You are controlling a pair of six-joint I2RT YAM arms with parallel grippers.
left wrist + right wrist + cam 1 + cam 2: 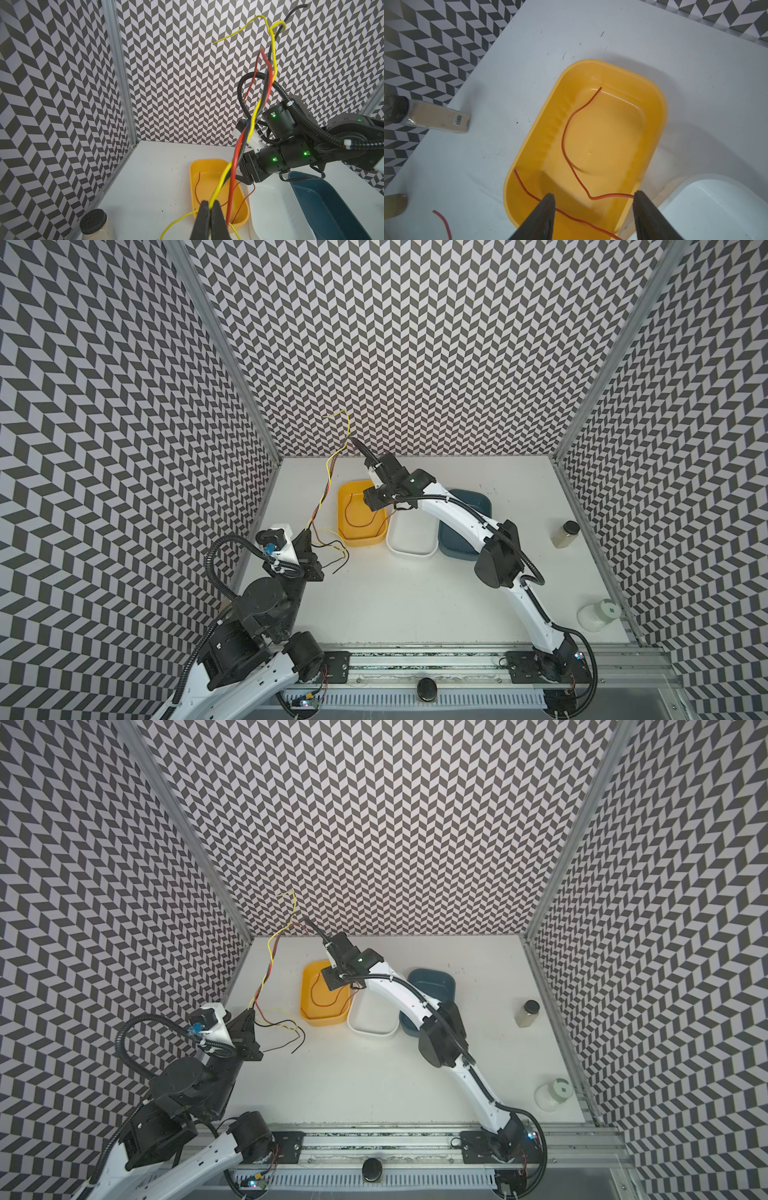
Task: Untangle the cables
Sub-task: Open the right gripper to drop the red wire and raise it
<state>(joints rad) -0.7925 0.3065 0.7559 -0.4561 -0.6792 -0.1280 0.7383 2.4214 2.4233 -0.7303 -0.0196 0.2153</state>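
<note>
Left end effector [210, 204] was pinched shut on the twisted cables [234, 166], raised off the worktop [155, 182], likely to let strands pull free. Right end effector [595, 195] hung wide and empty over the yellow tub [662, 108], where one red cable [563, 135] lay separated.

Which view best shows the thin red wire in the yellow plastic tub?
Right wrist: the thin red wire lies large and sharp. Both top views show it tiny; in the left wrist view the twisted wire bundle crosses it.
</note>
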